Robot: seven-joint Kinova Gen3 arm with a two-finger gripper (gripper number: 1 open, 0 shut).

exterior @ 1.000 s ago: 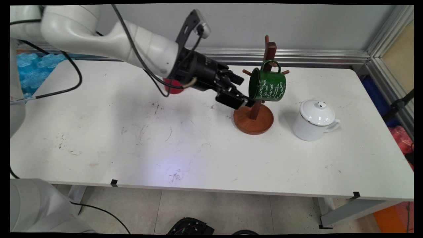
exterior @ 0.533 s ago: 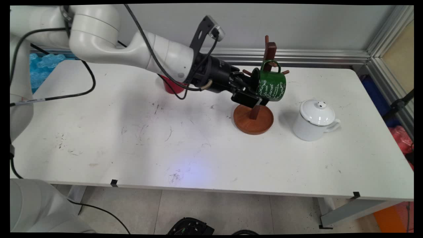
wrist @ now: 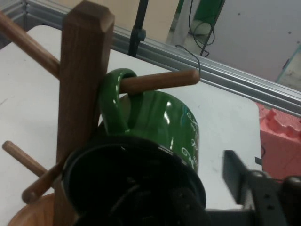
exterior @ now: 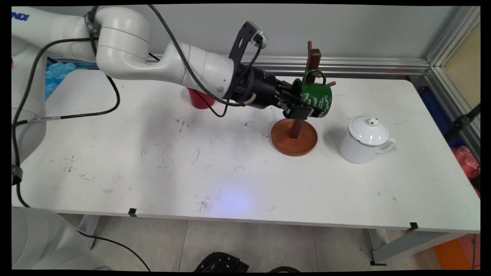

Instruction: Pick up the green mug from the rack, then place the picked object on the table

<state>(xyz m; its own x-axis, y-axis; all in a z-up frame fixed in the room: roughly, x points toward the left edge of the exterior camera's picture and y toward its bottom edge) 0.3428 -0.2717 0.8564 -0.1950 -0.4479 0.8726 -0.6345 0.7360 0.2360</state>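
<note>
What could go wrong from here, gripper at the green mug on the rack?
1. The green mug hangs by its handle on a peg of the wooden rack. A sideways pull could catch the handle and tip the rack, which only stands on its round base.
2. The gripper straddles the mug's rim, one finger outside; a rim grip could slip.
3. The white lidded pot stands just beyond the rack; a toppling rack could hit it.

Behind your tool stands a grey wall (exterior: 345, 27) with an aluminium rail (exterior: 364, 65); below it, the scuffed white table (exterior: 191, 161) and tiled floor (exterior: 268, 245).
</note>
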